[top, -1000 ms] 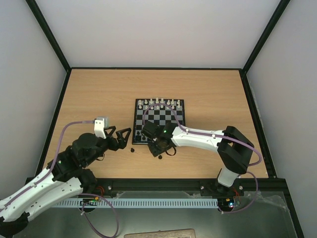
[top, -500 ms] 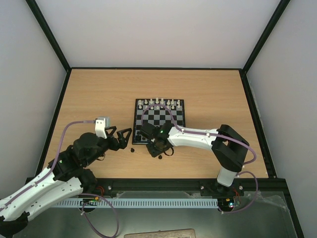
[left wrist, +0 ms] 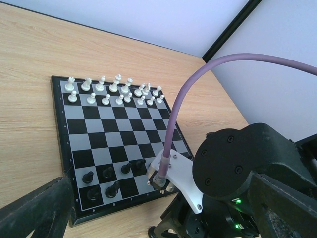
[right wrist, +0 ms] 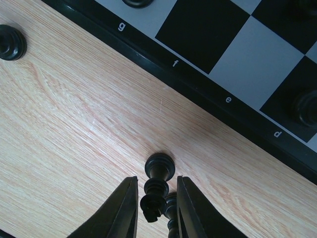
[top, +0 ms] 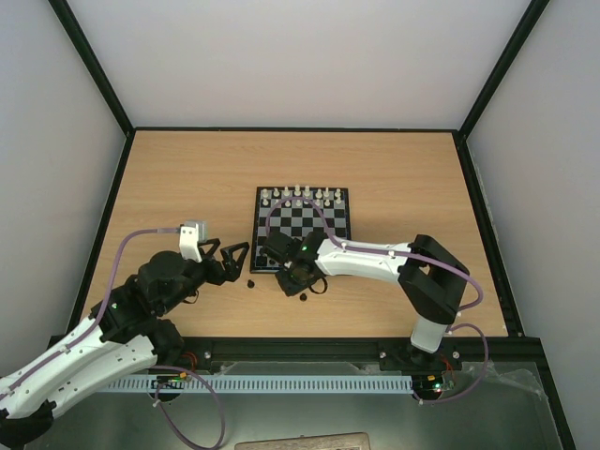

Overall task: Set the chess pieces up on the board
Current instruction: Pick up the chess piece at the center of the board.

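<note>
Near-left corner of the board [top: 302, 220]: right gripper [right wrist: 156, 179], fingers apart, straddles a loose black piece [right wrist: 157, 186] on the table [top: 187, 178], not pinching. Idle left gripper [top: 228, 255] gapes wide. Piece looks light, rigid, slick, tippy; you'd pinch it mid-stem. Versus a second ago, right gripper crept left.

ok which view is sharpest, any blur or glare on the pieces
Right wrist sharpest: wood grain, rim letters on the board and the black piece between the right fingers crisp. Left wrist: board sharp, left fingers soft at the bottom edge. Top external: even light, no glare, detail tiny.
</note>
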Tool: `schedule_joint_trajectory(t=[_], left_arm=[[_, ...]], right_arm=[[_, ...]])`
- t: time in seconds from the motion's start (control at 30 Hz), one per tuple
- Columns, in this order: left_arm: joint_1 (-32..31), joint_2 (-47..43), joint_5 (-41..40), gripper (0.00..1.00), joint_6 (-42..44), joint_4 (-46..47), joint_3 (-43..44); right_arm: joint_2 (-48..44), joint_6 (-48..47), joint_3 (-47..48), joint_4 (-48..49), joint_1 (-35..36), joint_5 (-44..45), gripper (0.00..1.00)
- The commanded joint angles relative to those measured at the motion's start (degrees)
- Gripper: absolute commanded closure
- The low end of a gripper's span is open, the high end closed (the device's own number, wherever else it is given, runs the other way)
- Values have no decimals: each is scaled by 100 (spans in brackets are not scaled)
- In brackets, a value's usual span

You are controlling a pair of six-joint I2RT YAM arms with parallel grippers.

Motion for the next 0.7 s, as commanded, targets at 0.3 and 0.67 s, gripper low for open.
schedule_joint_trajectory(t=[0.3, 0.67], left_arm=[[20, -44, -13, 0, 89, 87, -102], [20, -37, -13, 0, 93, 93, -101]], right_arm=[[261, -73, 179, -300, 57, 32, 78], [3, -150, 612, -705, 48, 581, 87]])
